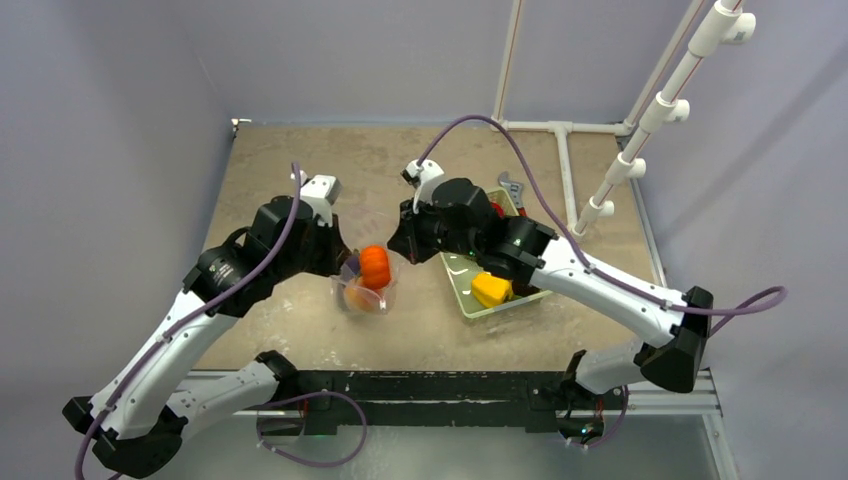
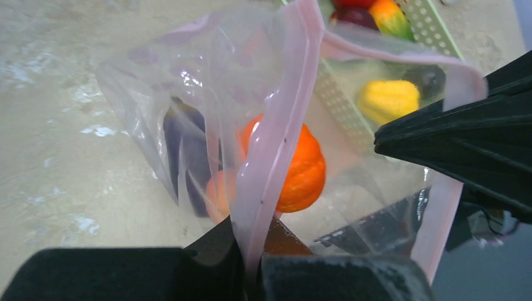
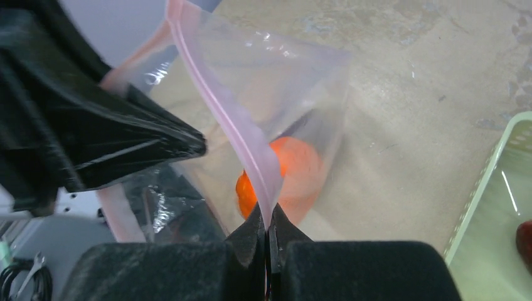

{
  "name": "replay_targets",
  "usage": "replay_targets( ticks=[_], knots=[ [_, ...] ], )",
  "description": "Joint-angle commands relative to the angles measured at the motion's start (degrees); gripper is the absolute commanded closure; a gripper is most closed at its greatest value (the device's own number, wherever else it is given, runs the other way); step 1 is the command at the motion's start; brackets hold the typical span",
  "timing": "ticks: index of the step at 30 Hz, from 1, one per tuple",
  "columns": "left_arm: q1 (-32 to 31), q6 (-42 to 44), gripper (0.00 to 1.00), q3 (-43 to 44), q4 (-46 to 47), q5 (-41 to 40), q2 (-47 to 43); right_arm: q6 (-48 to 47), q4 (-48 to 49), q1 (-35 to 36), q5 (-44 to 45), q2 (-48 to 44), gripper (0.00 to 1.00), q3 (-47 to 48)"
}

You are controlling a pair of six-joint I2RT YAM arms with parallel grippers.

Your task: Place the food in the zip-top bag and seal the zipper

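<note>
Zip-top bag [image 2: 188, 75] pinched between left gripper [image 2: 248, 251], right gripper [image 3: 268, 231].

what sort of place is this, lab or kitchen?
Probably a lab test cell: plain walls box in a tan table, a white pipe frame stands at the back, and the food is toys in a basket.
</note>
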Motion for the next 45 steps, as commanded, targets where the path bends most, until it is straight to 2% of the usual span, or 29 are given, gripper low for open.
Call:
replay_targets(
  ticks=[1,6,12,15,21,27,31,37,40,45],
  knots=[
    [0.12,-2.92,1.0,3.24,-2.48,10.19,0.34,-5.2,-8.03,0.24,-4.49,-4.0,1.0,7.56],
    [0.11,-7.67,1.0,-1.98,3.13,13.88,-0.25,-2.23,-7.41,0.21,-2.36,-2.02,1.0,4.97],
    [0.11,-10.44,1.0,-10.25,6.81,10.99,-0.52,0.74,-2.95,0.21,-1.81,2.36,1.0,-3.16],
    [0.16,-11.19,1.0,-12.55,8.47,11.47,-0.61,1.18,-3.27,0.21,-0.02,2.77,1.0,-3.92],
    [0.13,-9.46,1.0,-8.09,7.42,8.16,-0.57,1.65,-4.69,0.21,4.69,1.35,1.0,0.44],
    [0.14,-5.39,1.0,2.51,3.02,-2.44,1.4,2.88,-5.62,0.21,10.22,1.55,1.0,7.69],
    [0.18,-3.14,1.0,6.32,1.24,-7.46,2.51,3.47,-4.47,-0.45,12.31,1.3,1.0,7.45],
    [0.13,-3.94,1.0,-2.23,4.2,-7.87,3.04,4.81,0.09,-1.27,9.37,4.76,1.0,0.04],
    [0.14,-5.36,1.0,-6.95,6.68,-5.53,2.08,5.49,1.54,-1.29,7.2,6.06,1.0,-1.63],
    [0.15,-5.5,1.0,-5.26,5.48,-5.92,1.03,5.61,2.34,-1.29,6.23,5.2,1.0,-0.65]
  ],
)
